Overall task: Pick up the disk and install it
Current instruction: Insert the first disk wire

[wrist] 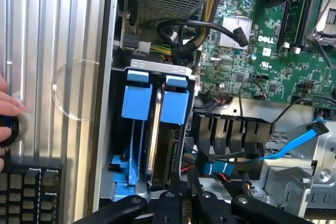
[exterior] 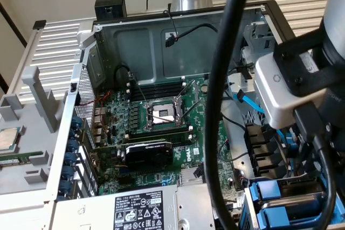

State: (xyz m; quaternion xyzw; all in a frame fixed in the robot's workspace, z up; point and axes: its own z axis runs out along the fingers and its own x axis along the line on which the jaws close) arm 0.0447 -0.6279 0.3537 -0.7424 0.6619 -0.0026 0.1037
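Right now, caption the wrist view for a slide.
Disk in blue carrier sits in the drive bay, gripper close by.

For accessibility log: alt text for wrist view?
The black gripper sits close to a silver-grey metal hard drive in a blue plastic carrier, standing on edge in the grey drive cage beside a second blue carrier. A green motherboard lies beyond; a person's hand is on the ribbed metal table.

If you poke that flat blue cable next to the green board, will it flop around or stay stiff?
Probably floppy: the blue cable is a thin, flat strip that already runs in a loose curve, so a poke would likely just bend it aside. It also looks light for its length, being so narrow. It seems unlikely to roll, because it is flat.
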